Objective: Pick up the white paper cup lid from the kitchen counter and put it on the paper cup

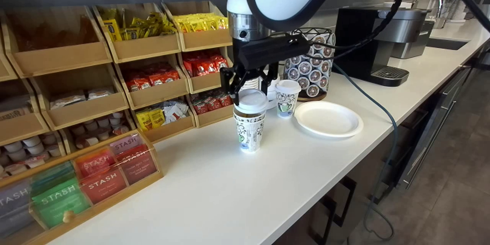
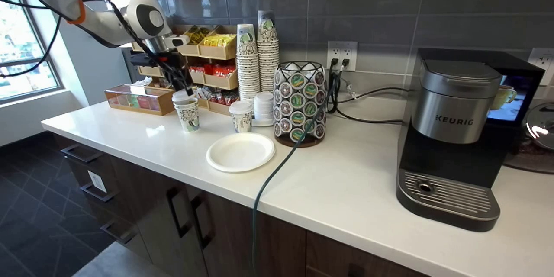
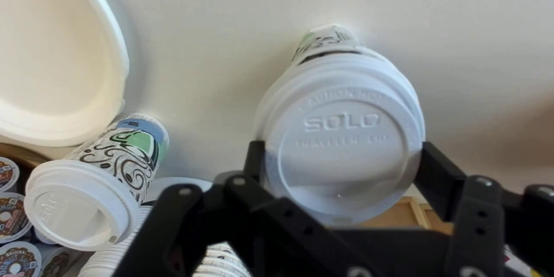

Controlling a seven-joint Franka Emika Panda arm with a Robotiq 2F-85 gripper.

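Note:
The white paper cup lid is between my gripper's fingers, which touch it on both sides. My gripper is shut on it. The lid also shows in both exterior views, right over the speckled paper cup. The cup stands upright on the off-white kitchen counter. A gap with a brownish inside shows between lid and cup rim on one side in an exterior view; whether the lid touches the rim elsewhere I cannot tell. In the wrist view, the lid hides most of the cup.
A lidded patterned cup and a white plate stand close by. Behind are tall cup stacks, a stack of lids, a pod rack and wooden condiment bins. A tea box and coffee maker flank them.

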